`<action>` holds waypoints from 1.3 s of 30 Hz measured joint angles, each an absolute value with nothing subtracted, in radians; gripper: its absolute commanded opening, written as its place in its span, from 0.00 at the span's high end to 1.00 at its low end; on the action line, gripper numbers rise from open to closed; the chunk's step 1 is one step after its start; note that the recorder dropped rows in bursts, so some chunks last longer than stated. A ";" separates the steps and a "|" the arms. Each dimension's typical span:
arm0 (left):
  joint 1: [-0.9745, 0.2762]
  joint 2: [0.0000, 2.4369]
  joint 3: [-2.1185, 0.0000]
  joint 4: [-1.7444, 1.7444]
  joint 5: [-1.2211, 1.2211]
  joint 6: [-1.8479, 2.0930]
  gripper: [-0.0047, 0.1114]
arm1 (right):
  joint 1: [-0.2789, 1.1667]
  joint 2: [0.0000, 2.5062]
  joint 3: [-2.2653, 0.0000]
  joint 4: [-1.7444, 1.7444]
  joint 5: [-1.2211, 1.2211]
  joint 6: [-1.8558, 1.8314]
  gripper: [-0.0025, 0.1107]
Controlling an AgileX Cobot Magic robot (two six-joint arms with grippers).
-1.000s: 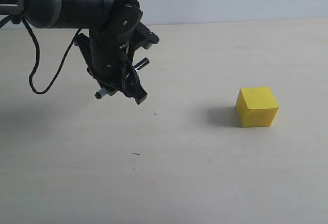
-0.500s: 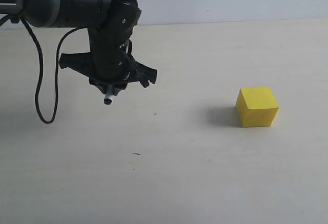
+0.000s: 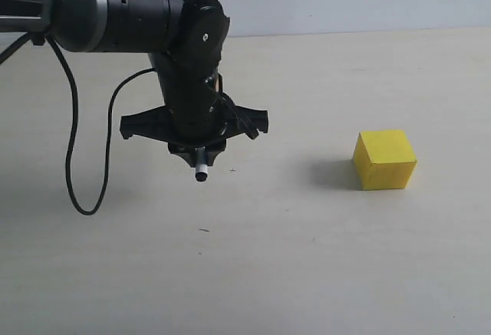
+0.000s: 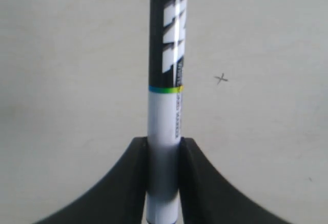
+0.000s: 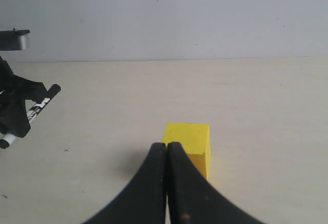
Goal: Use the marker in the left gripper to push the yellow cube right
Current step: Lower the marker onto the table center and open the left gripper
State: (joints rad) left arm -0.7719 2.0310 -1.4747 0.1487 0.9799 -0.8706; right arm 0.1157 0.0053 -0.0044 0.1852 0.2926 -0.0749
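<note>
Grip: the black two-fingered left hand (image 4: 164, 147) is clenched on the white barrel of the slim black-capped marker (image 4: 165, 80), whose white end hangs lowermost, apparently clear of the pale matte worktop (image 3: 307, 274). The plain bright yellow cube (image 3: 385, 159) rests flat on the worktop at three o'clock from that end, well apart. The right hand (image 5: 167, 152) is clenched on nothing, the cube well beyond and below its tips. We judge the cube light, stiff and apt to slide or spin; contact belongs low and central on its nine o'clock face. We judge the smooth barrel liable to pivot in the grip under side load.
</note>
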 measured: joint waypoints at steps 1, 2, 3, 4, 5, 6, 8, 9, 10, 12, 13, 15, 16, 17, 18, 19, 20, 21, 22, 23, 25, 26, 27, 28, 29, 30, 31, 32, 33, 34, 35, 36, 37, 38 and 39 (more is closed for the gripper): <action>-0.776 2.039 -1.475 0.146 0.977 -0.871 0.96 | 0.116 0.005 -0.004 0.185 0.293 -0.075 0.98; -0.778 2.043 -1.475 0.145 0.973 -0.871 0.96 | 0.116 0.005 -0.004 0.185 0.293 -0.075 0.98; -0.778 2.050 -1.475 0.144 0.968 -0.871 0.96 | 0.116 0.005 -0.004 0.185 0.293 -0.075 0.98; -0.778 2.059 -1.475 0.144 0.965 -0.871 0.96 | 0.116 0.005 -0.004 0.185 0.293 -0.075 0.98; -0.778 2.066 -1.475 0.144 0.961 -0.871 0.96 | 0.116 0.005 -0.004 0.185 0.293 -0.075 0.98; -0.778 2.074 -1.475 0.144 0.959 -0.868 0.96 | 0.116 0.005 -0.004 0.185 0.293 -0.075 0.98; -0.778 2.089 -1.475 0.144 0.950 -0.868 0.96 | 0.116 0.005 -0.004 0.185 0.293 -0.075 0.98; -0.778 2.093 -1.475 0.144 0.939 -0.868 0.96 | 0.116 0.005 -0.004 0.185 0.293 -0.075 0.98; -0.778 2.100 -1.475 0.144 0.929 -0.868 0.96 | 0.116 0.005 -0.004 0.185 0.293 -0.075 0.98; -0.778 2.110 -1.475 0.140 0.916 -0.868 0.96 | 0.116 0.005 -0.004 0.185 0.293 -0.075 0.98; -0.778 2.116 -1.475 0.134 0.911 -0.868 0.96 | 0.116 0.005 -0.004 0.185 0.293 -0.075 0.98; -0.778 2.130 -1.475 0.117 0.906 -0.868 0.94 | 0.116 0.005 -0.004 0.185 0.293 -0.075 0.98; -0.778 2.136 -1.475 0.108 0.904 -0.868 0.92 | 0.116 0.005 -0.004 0.185 0.293 -0.075 0.98; -0.778 2.145 -1.475 0.098 0.904 -0.868 0.89 | 0.116 0.005 -0.004 0.185 0.293 -0.075 0.98; -0.778 2.151 -1.475 0.093 0.901 -0.873 0.85 | 0.116 0.005 -0.004 0.185 0.293 -0.075 0.98; -0.778 2.160 -1.475 0.088 0.899 -0.878 0.81 | 0.116 0.005 -0.004 0.185 0.293 -0.075 0.98; -0.778 2.165 -1.475 0.082 0.897 -0.880 0.77 | 0.116 0.005 -0.004 0.185 0.293 -0.075 0.98; -0.778 2.169 -1.475 0.079 0.895 -0.882 0.72 | 0.116 0.005 -0.004 0.185 0.293 -0.075 0.98; -0.778 2.172 -1.475 0.074 0.895 -0.885 0.68 | 0.116 0.005 -0.004 0.185 0.293 -0.075 0.98; -0.778 2.176 -1.475 0.072 0.892 -0.886 0.64 | 0.116 0.005 -0.004 0.185 0.293 -0.075 0.98; -0.778 2.178 -1.475 0.069 0.888 -0.887 0.58 | 0.116 0.005 -0.004 0.185 0.293 -0.075 0.98; -0.778 2.179 -1.475 0.069 0.888 -0.889 0.57 | 0.116 0.005 -0.004 0.185 0.293 -0.075 0.98; -0.778 2.179 -1.475 0.069 0.888 -0.889 0.55 | 0.116 0.005 -0.004 0.185 0.293 -0.075 0.98; -0.778 2.179 -1.475 0.069 0.888 -0.889 0.54 | 0.116 0.005 -0.004 0.185 0.293 -0.075 0.98; -0.778 2.179 -1.475 0.069 0.888 -0.889 0.53 | 0.116 0.005 -0.004 0.185 0.293 -0.075 0.98; -0.778 2.179 -1.475 0.069 0.888 -0.889 0.52 | 0.116 0.005 -0.004 0.185 0.293 -0.075 0.98; -0.778 2.179 -1.475 0.069 0.888 -0.889 0.51 | 0.116 0.005 -0.004 0.185 0.293 -0.075 0.98; -0.778 2.179 -1.475 0.069 0.888 -0.886 0.51 | 0.116 0.005 -0.004 0.185 0.293 -0.075 0.98; -0.778 2.179 -1.475 0.069 0.886 -0.882 0.51 | 0.116 0.005 -0.004 0.185 0.293 -0.075 0.98; -0.778 2.179 -1.475 0.069 0.884 -0.877 0.51 | 0.116 0.005 -0.004 0.185 0.293 -0.075 0.98; -0.778 2.179 -1.475 0.069 0.882 -0.875 0.51 | 0.116 0.005 -0.004 0.185 0.293 -0.075 0.98; -0.778 2.179 -1.475 0.069 0.880 -0.871 0.51 | 0.116 0.005 -0.004 0.185 0.293 -0.075 0.98; -0.778 2.179 -1.475 0.069 0.881 -0.868 0.51 | 0.116 0.005 -0.004 0.185 0.293 -0.075 0.98; -0.778 2.179 -1.475 0.069 0.881 -0.861 0.51 | 0.116 0.005 -0.004 0.185 0.293 -0.075 0.98; -0.778 2.179 -1.475 0.069 0.881 -0.851 0.51 | 0.116 0.005 -0.004 0.185 0.293 -0.075 0.98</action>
State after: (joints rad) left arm -0.7779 2.1788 -1.4747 0.0693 0.8806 -0.8508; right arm 0.1157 0.0053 -0.0044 0.1852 0.2926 -0.0749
